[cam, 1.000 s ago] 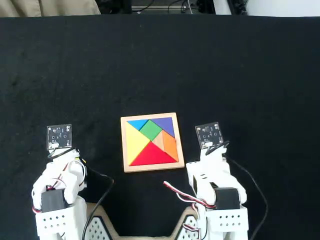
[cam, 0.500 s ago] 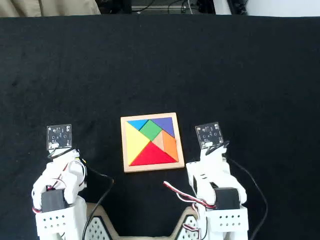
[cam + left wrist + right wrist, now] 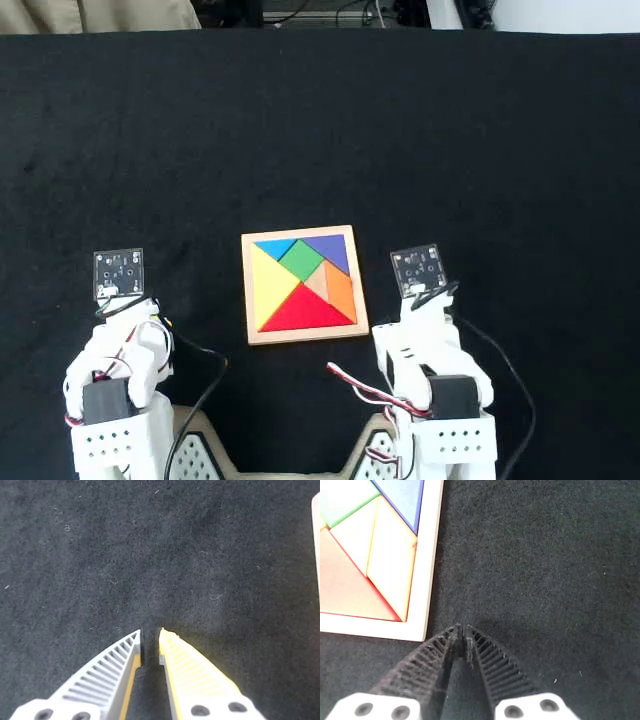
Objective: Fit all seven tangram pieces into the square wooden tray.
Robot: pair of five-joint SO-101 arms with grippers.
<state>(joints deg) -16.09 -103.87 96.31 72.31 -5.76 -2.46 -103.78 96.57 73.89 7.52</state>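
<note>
The square wooden tray (image 3: 248,290) lies at the table's middle front with all seven pieces flat inside: blue triangle (image 3: 272,247), purple triangle (image 3: 332,251), green square (image 3: 302,260), yellow triangle (image 3: 267,286), red triangle (image 3: 305,309), pale orange triangle (image 3: 318,285) and orange parallelogram (image 3: 342,291). My left gripper (image 3: 150,632) is shut over bare cloth, left of the tray. My right gripper (image 3: 463,629) is shut just off the tray's near right corner (image 3: 420,625), holding nothing. The orange parallelogram (image 3: 390,565) and red triangle (image 3: 345,595) lie close by it.
Black cloth covers the whole table (image 3: 450,150). The left arm (image 3: 115,350) and the right arm (image 3: 430,350) sit folded at the front edge, one on each side of the tray. Cables (image 3: 350,385) trail between their bases.
</note>
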